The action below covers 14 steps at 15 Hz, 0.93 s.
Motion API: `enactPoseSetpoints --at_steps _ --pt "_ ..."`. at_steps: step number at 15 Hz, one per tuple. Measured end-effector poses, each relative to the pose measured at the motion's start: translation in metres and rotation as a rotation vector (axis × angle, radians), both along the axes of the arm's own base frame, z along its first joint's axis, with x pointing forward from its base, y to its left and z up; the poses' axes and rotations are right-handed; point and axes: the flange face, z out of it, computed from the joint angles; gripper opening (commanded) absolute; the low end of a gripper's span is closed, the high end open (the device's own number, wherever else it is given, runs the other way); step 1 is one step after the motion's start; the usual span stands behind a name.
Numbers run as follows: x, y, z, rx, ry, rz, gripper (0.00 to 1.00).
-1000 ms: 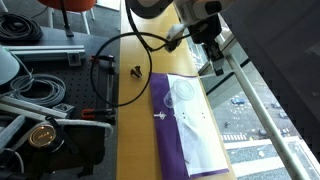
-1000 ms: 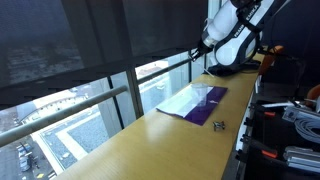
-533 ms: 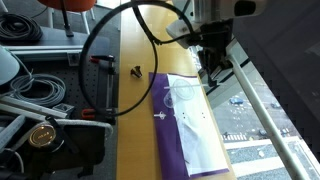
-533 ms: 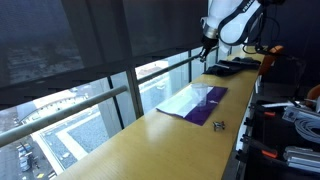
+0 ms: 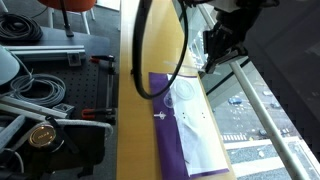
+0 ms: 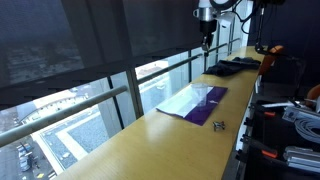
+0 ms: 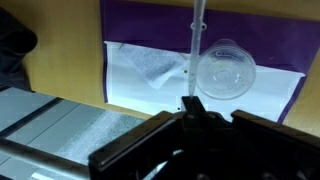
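One entry at a time, please: what is under the arm?

— Item 1: gripper [image 5: 214,60], hanging high over the far end of the wooden counter [image 5: 130,125], touching nothing but the stick it holds. In the wrist view it is a dark mass along the bottom edge [image 7: 192,108], its jaws together on the stick.

Item 2?

— Purple mat [image 7: 150,20], flat on the counter by the window rail. On it is a white sheet [image 7: 140,75], crumpled but lying flat.

And the small goods?

— Item 3: clear round cup [image 7: 224,72], resting on the white sheet, almost straight below my wrist camera. In an exterior view it sits at the mat's near-gripper end [image 5: 183,95]. Item 4: thin white stick [image 7: 196,40], held in the gripper's tips above the mat, passing beside the cup in the wrist view.

Progress, as you read it?

— The stick is in hand, the cup still on the mat. The cup lies untouched, well below the claw. By my judgement the closing on the stick is done, and it is held up clear of the mat.

Sundries?

— One small dark object [image 6: 218,124] on the bare counter just beside the mat's edge, and a black cable [image 5: 140,60] looping over the counter.
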Motion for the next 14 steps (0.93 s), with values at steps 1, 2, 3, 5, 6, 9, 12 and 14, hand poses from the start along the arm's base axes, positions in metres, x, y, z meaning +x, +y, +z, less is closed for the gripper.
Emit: enactPoseSetpoints --at_steps 1,2,3,5,6,9,12,14 --pt "0.001 0.004 0.005 0.04 0.043 -0.004 0.0" --pt "0.002 0.007 0.006 0.088 0.086 -0.013 0.0" --pt "0.004 0.009 0.003 0.141 0.128 -0.027 0.0" --pt "0.01 0.004 -0.009 0.234 0.212 -0.071 0.0" --pt "0.014 -0.002 -0.019 0.277 0.251 -0.1 0.0" --pt "0.032 -0.032 -0.049 0.372 0.345 -0.186 0.0" --pt "0.052 -0.054 -0.062 0.443 0.389 -0.233 0.0" --pt "0.063 -0.055 -0.059 0.504 0.397 -0.25 0.0"
